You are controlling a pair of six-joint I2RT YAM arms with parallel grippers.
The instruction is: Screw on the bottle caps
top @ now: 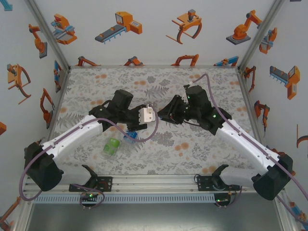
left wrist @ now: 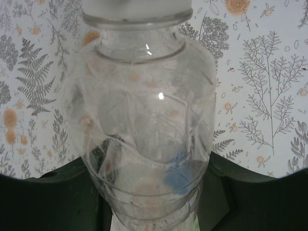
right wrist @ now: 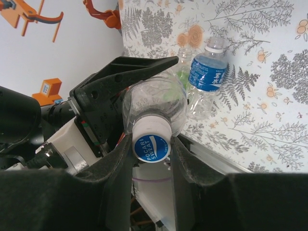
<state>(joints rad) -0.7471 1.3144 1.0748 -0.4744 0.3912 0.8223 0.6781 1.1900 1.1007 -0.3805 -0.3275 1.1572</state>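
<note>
— Between the fingers of the right gripper (right wrist: 151, 138), what is sitting?
— They are pinching a blue-topped cap (right wrist: 151, 147) at the neck of a clear bottle (right wrist: 154, 103). The left gripper (left wrist: 149, 207) is clamping that bottle around its body. A green-label bottle (top: 111, 147) and a blue-label bottle (right wrist: 208, 72) are lying side by side on the table (top: 192, 149).

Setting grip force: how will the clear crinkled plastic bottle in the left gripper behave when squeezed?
The clear crinkled plastic bottle looks empty, so probably light. Its creased thin walls likely buckle under a firm squeeze. Round and smooth, it may twist in the grip.
</note>
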